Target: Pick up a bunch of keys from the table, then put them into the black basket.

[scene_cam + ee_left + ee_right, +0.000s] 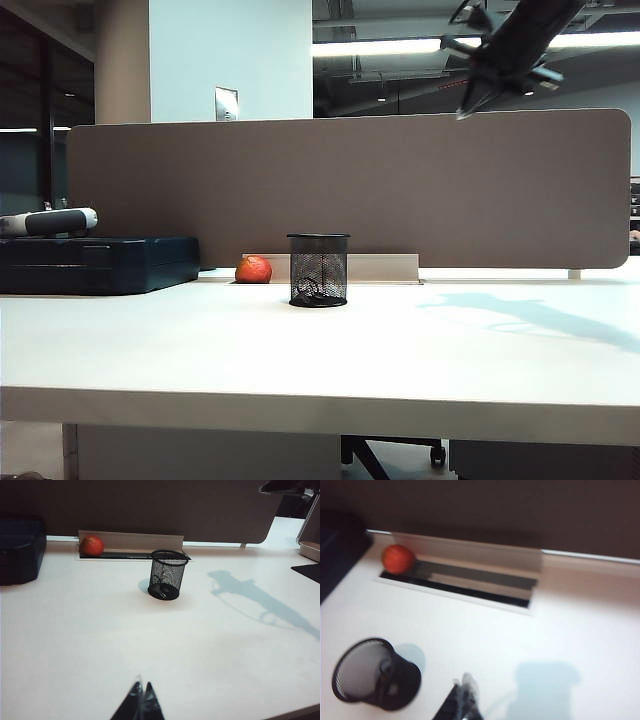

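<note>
The black basket [318, 270] stands upright on the white table [450, 350], a little in front of the divider. Through its mesh a small dark bunch of keys [309, 291] shows, lying on the bottom. In the left wrist view the basket [168, 575] holds the keys [159, 588] low inside. My right gripper [467, 106] hangs high above the table, to the right of the basket, shut and empty. Its wrist view is blurred and looks down on the basket [375, 676] beside the gripper [465, 686]. My left gripper [142, 686] is shut, with nothing in it, well short of the basket.
An orange-red fruit [253, 269] lies by a cable slot [465, 587] at the foot of the brown divider [400, 190]. A dark blue case [95, 264] with a white cylinder [55, 221] on top sits far left. The right arm's shadow [260, 605] falls on the table.
</note>
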Robot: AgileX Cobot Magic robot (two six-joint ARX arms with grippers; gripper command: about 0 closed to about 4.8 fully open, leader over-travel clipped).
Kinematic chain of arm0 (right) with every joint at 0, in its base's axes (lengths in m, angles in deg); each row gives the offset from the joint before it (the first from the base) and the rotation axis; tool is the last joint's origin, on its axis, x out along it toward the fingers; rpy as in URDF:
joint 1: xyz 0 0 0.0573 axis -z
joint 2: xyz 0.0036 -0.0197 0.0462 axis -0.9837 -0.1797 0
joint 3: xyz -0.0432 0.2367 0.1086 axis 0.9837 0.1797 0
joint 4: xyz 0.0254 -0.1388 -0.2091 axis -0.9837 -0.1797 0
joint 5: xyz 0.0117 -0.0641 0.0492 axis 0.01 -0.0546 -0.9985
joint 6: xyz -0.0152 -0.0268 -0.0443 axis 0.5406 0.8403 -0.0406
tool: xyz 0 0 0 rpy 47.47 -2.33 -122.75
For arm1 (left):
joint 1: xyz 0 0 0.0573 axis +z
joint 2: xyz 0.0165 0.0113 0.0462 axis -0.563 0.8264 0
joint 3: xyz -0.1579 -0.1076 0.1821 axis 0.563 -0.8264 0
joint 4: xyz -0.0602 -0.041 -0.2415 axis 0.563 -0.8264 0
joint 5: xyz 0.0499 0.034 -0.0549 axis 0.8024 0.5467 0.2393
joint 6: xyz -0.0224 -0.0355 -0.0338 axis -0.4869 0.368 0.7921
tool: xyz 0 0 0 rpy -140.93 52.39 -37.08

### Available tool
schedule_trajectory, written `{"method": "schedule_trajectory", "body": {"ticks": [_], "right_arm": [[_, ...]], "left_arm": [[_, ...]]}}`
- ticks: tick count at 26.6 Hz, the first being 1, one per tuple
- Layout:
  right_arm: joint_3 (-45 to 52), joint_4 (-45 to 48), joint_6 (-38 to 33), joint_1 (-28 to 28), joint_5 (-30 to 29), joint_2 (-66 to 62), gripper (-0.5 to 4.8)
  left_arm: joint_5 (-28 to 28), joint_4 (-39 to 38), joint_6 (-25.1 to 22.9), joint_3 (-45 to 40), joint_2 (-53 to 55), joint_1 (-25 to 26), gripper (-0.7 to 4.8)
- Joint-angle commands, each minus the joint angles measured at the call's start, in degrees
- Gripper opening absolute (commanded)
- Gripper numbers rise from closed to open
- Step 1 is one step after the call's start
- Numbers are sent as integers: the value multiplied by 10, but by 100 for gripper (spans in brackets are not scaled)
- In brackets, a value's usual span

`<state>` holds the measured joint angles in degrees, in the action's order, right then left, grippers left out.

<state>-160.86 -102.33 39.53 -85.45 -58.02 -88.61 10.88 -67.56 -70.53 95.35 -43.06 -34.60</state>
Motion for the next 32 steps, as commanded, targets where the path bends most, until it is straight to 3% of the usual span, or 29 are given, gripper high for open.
{"method": "schedule_trajectory", "body": {"ticks": [1,4,10,18,26,29,32], "right_arm": [[-1,-51,18,13,10,19,-9],[5,-93,30,23,13,42,-9],[65,-85,30,28,13,110,-9],[217,-42,30,29,13,221,-9],[428,52,28,36,14,360,-10],[553,102,25,51,14,451,-9],[617,122,23,63,16,504,-9]], "left_arm": [[-2,6,0,2,1,0,-6],[-2,6,0,2,1,0,-6],[-2,7,0,2,0,0,-6],[8,7,0,2,0,0,-6],[50,7,-1,2,0,0,-6],[82,6,-1,2,0,0,-6],[119,5,-1,1,0,0,-6]]}}
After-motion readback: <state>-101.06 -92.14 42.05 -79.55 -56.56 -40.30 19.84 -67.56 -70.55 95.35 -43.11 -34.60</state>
